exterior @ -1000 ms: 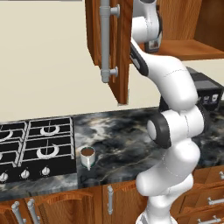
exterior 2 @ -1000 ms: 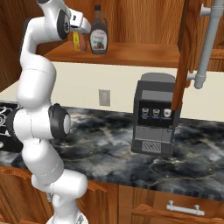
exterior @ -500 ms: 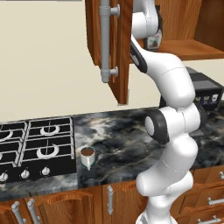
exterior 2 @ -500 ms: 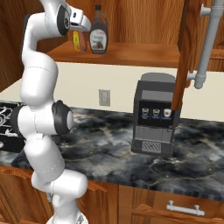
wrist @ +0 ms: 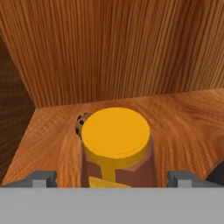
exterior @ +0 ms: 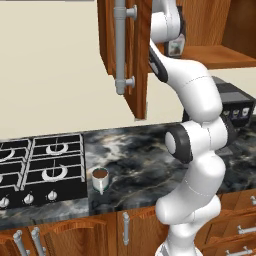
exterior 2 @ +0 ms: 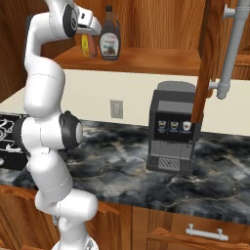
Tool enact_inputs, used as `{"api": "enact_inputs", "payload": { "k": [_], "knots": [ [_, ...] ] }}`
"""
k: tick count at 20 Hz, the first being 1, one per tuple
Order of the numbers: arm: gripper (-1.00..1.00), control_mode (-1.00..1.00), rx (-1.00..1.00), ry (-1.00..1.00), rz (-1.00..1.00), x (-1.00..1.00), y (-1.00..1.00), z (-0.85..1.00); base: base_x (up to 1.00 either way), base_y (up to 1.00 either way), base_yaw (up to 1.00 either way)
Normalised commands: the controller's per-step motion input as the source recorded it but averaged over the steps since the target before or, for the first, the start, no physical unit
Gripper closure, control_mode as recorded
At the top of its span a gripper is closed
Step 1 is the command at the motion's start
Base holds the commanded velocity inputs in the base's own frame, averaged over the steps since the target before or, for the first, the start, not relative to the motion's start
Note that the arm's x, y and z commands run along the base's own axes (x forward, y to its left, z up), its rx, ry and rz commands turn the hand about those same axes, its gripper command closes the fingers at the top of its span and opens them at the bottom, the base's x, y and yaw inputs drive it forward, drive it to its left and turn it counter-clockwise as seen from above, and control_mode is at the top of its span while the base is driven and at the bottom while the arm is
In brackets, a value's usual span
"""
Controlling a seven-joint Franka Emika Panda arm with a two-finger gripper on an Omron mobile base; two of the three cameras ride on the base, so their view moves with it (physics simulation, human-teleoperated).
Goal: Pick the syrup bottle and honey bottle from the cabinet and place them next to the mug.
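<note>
Both fingertips of the gripper stood wide apart, one on each side of the honey bottle, and held nothing. One honey bottle stood upright on the shelf of the cabinet, its orange-yellow cap facing up toward the hand. Just beside it stood one syrup bottle, also upright; its white-red label was too small to read. One mug stood upright on the counter below, just beside the stove.
</note>
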Motion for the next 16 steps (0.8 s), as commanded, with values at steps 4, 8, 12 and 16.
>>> {"api": "enact_inputs", "payload": {
  "k": [4,8,12,16],
  "knots": [
    [-1.0,-1.0,0.0,0.0,-0.02,0.0,0.0,-0.21,0.0,0.0,0.0],
    [-1.0,-1.0,0.0,0.0,-0.04,0.0,0.0,-0.37,0.0,0.0,0.0],
    [-1.0,-1.0,0.0,0.0,-0.05,0.01,0.0,-0.2,0.0,0.0,0.0],
    [-1.0,-1.0,0.0,0.0,-0.07,0.16,0.0,-0.09,0.0,0.0,0.0]
  ]
}}
